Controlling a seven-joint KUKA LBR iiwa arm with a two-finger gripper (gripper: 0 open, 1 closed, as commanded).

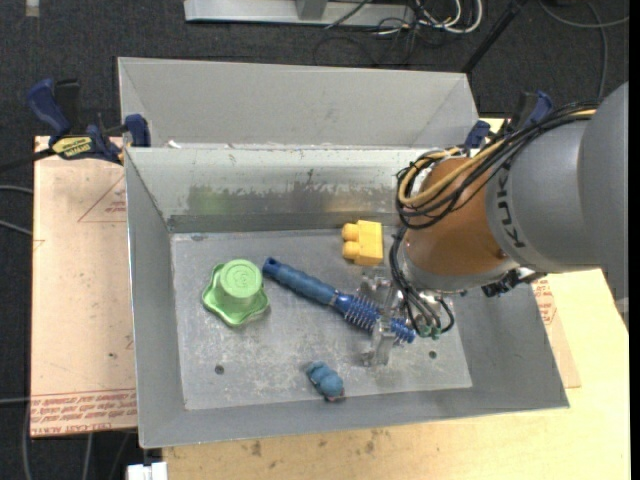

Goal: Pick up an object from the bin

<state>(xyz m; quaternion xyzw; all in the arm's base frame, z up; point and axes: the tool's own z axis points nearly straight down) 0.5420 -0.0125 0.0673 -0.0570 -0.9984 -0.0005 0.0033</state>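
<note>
Tool (380,323) is seen low in the bin (300,183), down at floor level, set over the bristled end of a blue brush (305,286). One metal finger (375,290) is seen on the far side of the brush head and one on the near side, so the tool is read as fairly wide, straddling the head. Whether the pads touch the bristles cannot be told. The brush is lying flat on the bin floor, with its handle running away from the tool up and to the left. A yellow block (363,243) is found just beyond the tool, against the back wall and near the orange wrist cover (450,233). A green cup-shaped piece (236,292) is placed well off to the tool's left, just past the handle tip. A small blue lump (326,379) is lying near the tool, on its near-left side, apart from the brush.
</note>
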